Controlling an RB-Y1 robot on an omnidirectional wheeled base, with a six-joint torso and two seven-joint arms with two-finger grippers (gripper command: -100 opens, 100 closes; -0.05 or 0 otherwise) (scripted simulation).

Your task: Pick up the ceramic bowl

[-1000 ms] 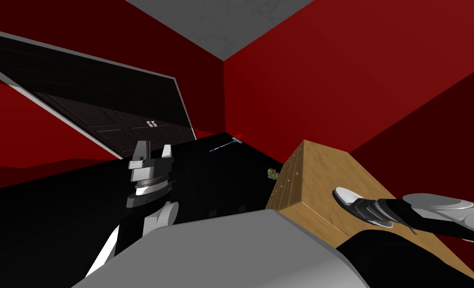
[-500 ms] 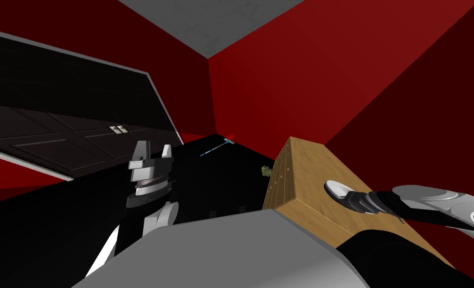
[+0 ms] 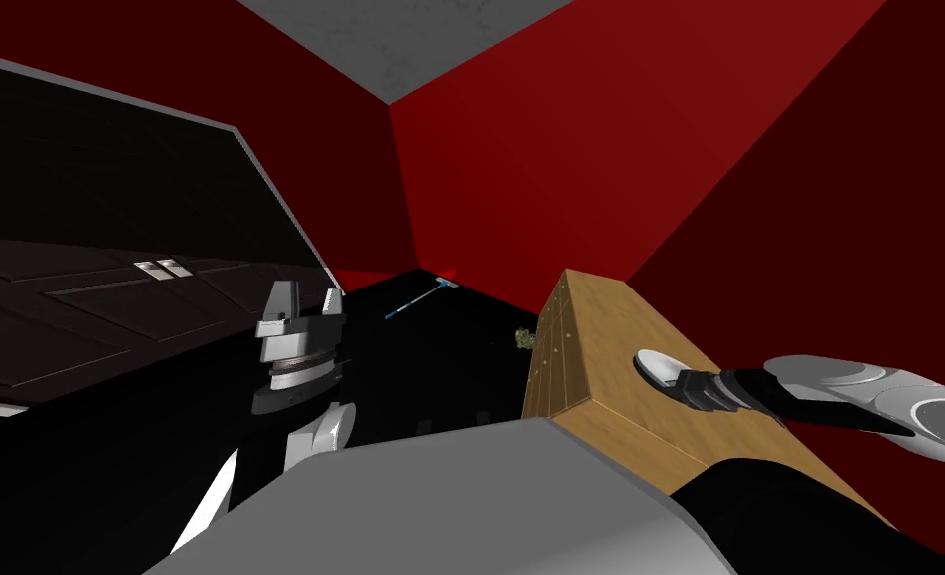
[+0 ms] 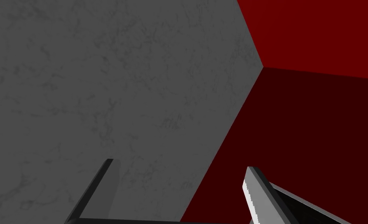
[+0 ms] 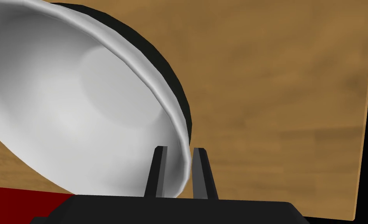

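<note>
right gripper pinches the white bowl by its rim, one finger inside and one outside, at the wooden cabinet top, right of centre in the head view, with bare wood around it. left gripper, centre-left, has its fingers spread.

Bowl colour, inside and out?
The bowl is white inside, black outside; clearest in right wrist view.

Red walls and grey ceiling surround a wooden cabinet.

House room, red walls, wooden cabinet, panelled door
</note>
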